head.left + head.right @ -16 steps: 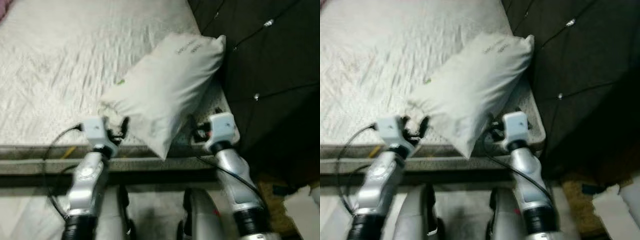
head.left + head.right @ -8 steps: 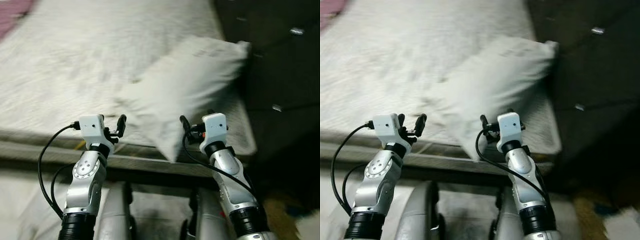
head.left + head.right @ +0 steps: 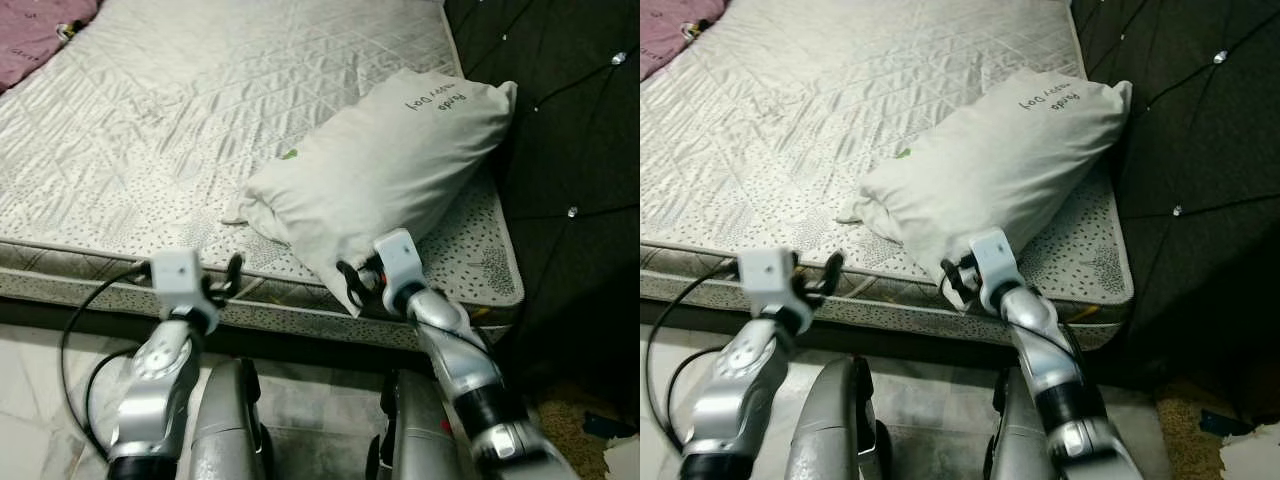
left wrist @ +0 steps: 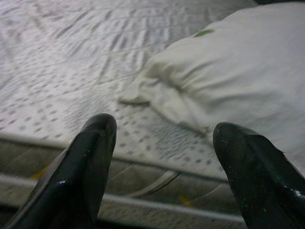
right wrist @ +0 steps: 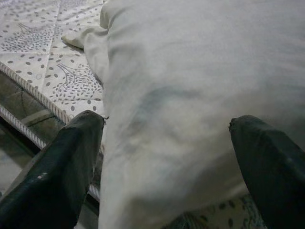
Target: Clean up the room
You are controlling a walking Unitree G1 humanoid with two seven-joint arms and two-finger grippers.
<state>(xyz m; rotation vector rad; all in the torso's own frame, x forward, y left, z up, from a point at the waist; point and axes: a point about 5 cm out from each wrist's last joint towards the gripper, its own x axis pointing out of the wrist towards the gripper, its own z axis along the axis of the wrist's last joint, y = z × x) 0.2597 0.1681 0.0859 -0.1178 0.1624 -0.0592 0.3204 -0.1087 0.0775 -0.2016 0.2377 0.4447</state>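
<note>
Pillow: the white pillow [image 3: 385, 165] lies slantwise on the bare mattress [image 3: 180, 120], its far end against the dark tufted headboard [image 3: 570, 120], its near corner hanging over the mattress edge.
Right gripper: the right gripper [image 3: 358, 282] sits at that overhanging corner, jaws released and spread to either side of it, not clamped.
Left gripper: the left gripper [image 3: 222, 280] hovers at the mattress edge, well apart from the pillow, jaws released with nothing between them.
Step in hand: judged to be taking hold of the pillow to straighten it.
How to do it well: push the right jaws deeper over the corner before closing, so they bite thick filling rather than loose cover; bring the left gripper to the pillow's other near end and lift with both.
Surroundings: a pink cloth [image 3: 35, 30] lies at the far left, tiled floor [image 3: 30, 370] below the bed.
</note>
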